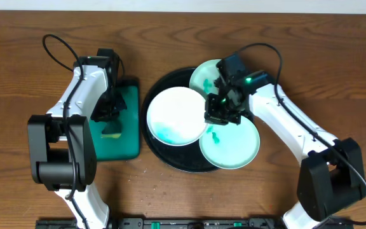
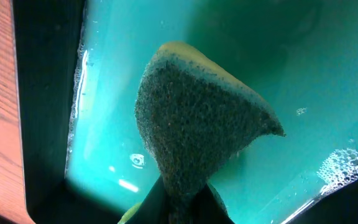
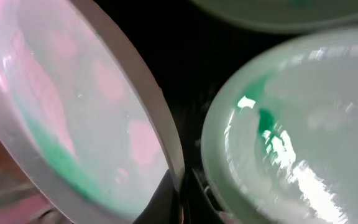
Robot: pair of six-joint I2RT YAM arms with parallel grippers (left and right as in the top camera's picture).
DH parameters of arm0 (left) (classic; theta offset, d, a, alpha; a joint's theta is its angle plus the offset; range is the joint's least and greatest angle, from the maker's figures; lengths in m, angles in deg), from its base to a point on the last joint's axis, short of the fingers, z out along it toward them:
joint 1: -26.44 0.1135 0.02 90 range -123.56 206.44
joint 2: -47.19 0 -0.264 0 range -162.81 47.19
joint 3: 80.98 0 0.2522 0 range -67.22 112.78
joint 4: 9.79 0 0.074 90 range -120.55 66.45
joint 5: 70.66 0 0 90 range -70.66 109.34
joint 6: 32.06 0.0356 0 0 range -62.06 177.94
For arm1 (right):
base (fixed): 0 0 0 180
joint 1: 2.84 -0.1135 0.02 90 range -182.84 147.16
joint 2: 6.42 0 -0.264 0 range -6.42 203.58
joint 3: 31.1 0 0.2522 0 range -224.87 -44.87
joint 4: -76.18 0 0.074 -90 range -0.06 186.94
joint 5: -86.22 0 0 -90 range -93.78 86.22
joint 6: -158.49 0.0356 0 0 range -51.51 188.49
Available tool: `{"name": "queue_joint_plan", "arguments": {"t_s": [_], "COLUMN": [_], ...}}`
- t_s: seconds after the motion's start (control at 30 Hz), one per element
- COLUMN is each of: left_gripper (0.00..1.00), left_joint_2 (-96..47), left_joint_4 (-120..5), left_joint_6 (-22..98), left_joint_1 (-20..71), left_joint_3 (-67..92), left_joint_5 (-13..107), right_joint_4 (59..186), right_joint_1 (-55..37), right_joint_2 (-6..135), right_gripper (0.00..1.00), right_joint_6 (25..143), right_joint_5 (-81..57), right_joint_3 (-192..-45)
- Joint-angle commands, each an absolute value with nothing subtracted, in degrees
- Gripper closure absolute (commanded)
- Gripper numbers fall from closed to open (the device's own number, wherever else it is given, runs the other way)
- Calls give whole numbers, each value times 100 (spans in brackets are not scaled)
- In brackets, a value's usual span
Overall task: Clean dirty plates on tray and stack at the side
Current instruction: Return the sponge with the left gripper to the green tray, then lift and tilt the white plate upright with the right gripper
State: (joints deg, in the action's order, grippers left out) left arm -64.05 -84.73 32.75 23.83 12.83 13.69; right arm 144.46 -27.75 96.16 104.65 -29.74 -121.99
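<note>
The black tray holds two plates. The white plate is held up over its left side with a teal smear near its lower edge. My right gripper is shut on that plate's right rim. In the right wrist view the white plate fills the left, with its rim pinched between my fingers. One mint plate with a green smear lies front right, and another mint plate lies at the back. My left gripper is shut on a dark sponge.
A green rectangular sponge tray sits left of the black tray, and its teal soapy water shows under the sponge. Bare wooden table surrounds both trays. Both arm bases stand at the front edge.
</note>
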Motion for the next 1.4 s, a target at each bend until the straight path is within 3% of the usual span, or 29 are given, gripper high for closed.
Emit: {"name": "queue_joint_plan", "arguments": {"t_s": [0.0,0.17,0.27,0.33,0.5,0.7,0.83,1.13,1.37], "left_gripper": [89,87,83,76,76,75,65,64,75], "left_joint_2": [-6421,-6421,-6421,-6421,-6421,-6421,-6421,-6421,-6421], "left_joint_4": [-8480,-8484,-8467,-8465,-8465,-8465,-8465,-8469,-8447], "left_joint_6": [3352,3354,3352,3352,3352,3352,3352,3354,3424], "left_joint_1": [2402,2402,2402,2402,2402,2402,2400,2402,2402], "left_joint_3": [1250,1250,1250,1250,1250,1250,1250,1250,1250], "left_joint_5": [1382,1385,1389,1389,1424,1426,1426,1426,1586], "right_joint_4": [14567,14588,14400,14154,13590,12982,12794,12840,13646], "right_joint_1": [-2637,-2521,-2510,-2510,-2506,-2499,-2504,-2534,-2563], "right_joint_2": [9505,9505,9505,9505,9505,9503,9503,9446,9431], "right_gripper": [99,99,99,99,99,99,99,99,99], "right_joint_6": [10406,9903,9866,9752,9637,9383,9020,8684,9438], "right_joint_5": [-4335,-5791,-5931,-5647,-3898,-3275,-2770,-2370,-2362], "right_joint_3": [-12216,-12216,-12216,-12216,-12216,-12216,-12216,-12304,-12306]}}
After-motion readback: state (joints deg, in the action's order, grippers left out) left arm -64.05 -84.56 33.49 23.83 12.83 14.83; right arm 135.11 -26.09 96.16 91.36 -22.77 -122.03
